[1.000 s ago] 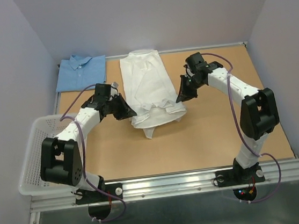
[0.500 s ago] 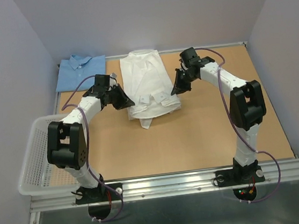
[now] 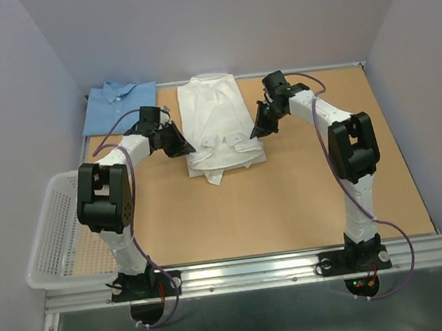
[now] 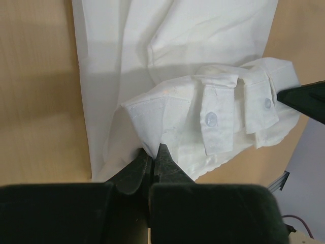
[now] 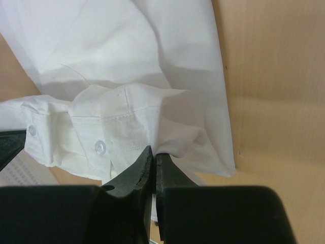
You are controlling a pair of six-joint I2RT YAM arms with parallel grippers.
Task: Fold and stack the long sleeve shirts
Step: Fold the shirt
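Now both sets of jaws, clamped on the white shirt at far-centre desk, are carrying its near hem farther toward the collar. The fold is closing; stacking is probably coming next.

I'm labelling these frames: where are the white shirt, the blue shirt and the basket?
white shirt (image 3: 214,114), top view, flat upper body
blue shirt (image 3: 118,107), top view, folded body
basket (image 3: 58,240), top view, bare mesh floor

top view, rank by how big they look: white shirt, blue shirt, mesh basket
1-2. mesh basket and white shirt: look alike, basket nearer the camera and partly behind the left arm, so no ranking
3. blue shirt, clearly smallest
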